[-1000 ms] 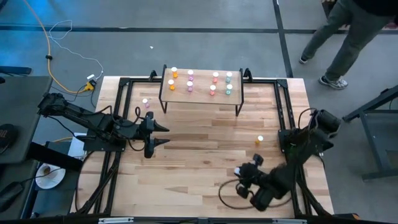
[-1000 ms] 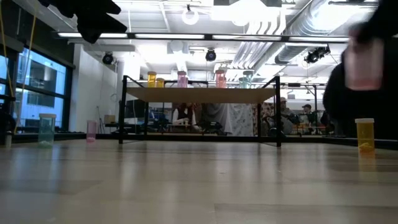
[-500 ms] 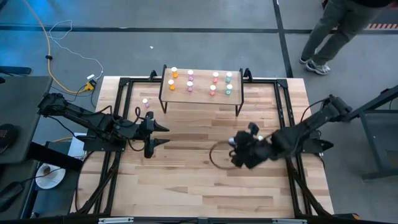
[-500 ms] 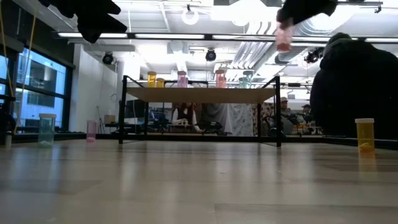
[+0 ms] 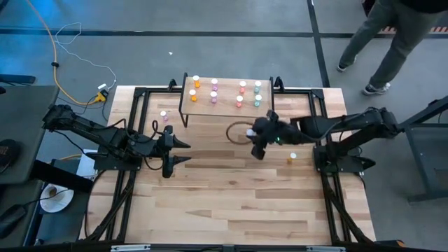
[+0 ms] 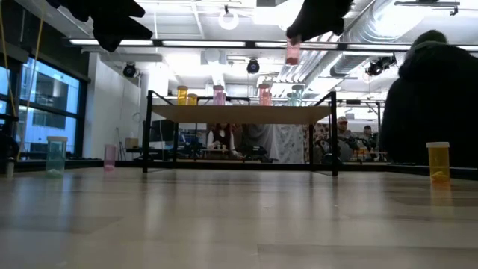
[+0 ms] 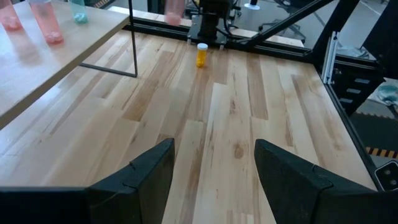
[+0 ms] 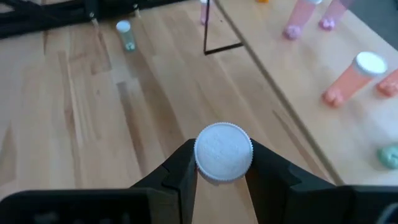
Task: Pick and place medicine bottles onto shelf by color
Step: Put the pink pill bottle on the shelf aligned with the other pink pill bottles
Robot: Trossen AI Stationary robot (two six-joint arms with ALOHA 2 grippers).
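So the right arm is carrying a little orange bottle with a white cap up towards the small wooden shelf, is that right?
Not quite. The right gripper is shut on a small pink bottle with a white cap, not an orange one; the low view shows it. It is indeed being carried near the small light-wood shelf on black legs.

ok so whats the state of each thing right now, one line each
right hand: shut on a pink bottle, held in the air in front of the shelf
left hand: open, empty, above the table
shelf: standing, eight bottles upright on it
orange bottle: upright on the table
teal bottle: upright on the table
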